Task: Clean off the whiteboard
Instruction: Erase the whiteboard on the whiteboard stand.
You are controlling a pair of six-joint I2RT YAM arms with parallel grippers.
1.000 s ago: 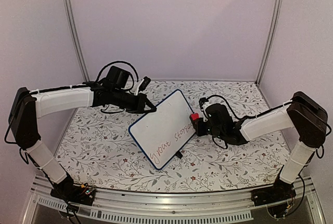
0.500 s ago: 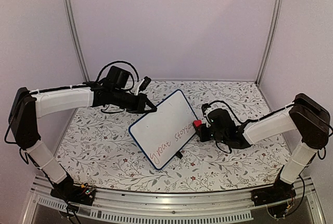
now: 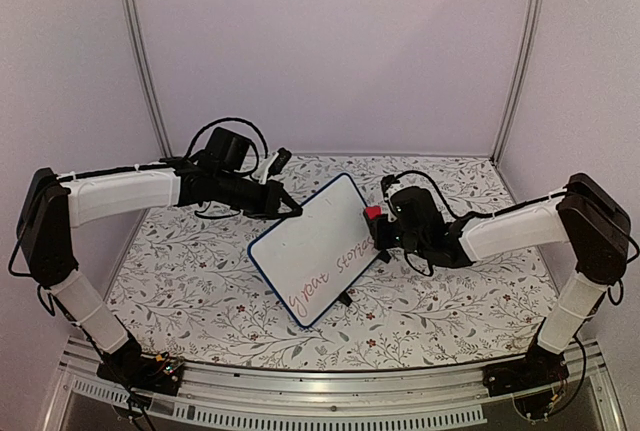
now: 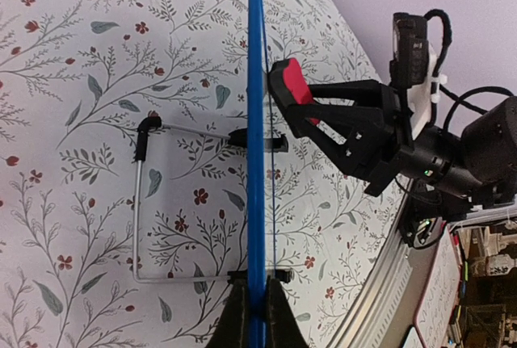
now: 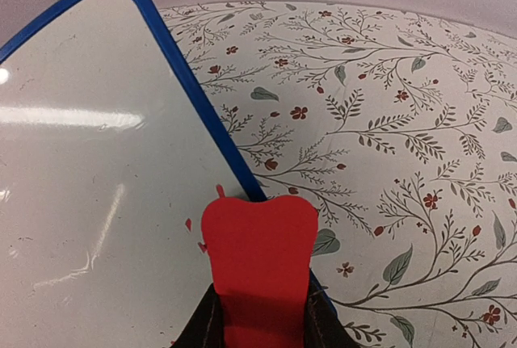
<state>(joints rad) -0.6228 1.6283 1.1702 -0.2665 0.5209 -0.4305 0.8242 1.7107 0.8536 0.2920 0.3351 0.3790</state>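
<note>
White-shelled arms (image 3: 120, 194), black joints (image 3: 45, 223), looping black cables (image 4: 443, 41).

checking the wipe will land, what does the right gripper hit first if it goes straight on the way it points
The red eraser held in the right gripper would meet the whiteboard first, on its face near the blue rim; whether it already touches is unclear.

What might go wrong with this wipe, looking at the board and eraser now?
The left gripper pinches only the thin blue rim of the whiteboard, so wiping pressure may twist it or make it slip. The red eraser in the right gripper sits over the right rim and may catch the edge. The red writing lies lower down, so a short stroke could miss it.
</note>
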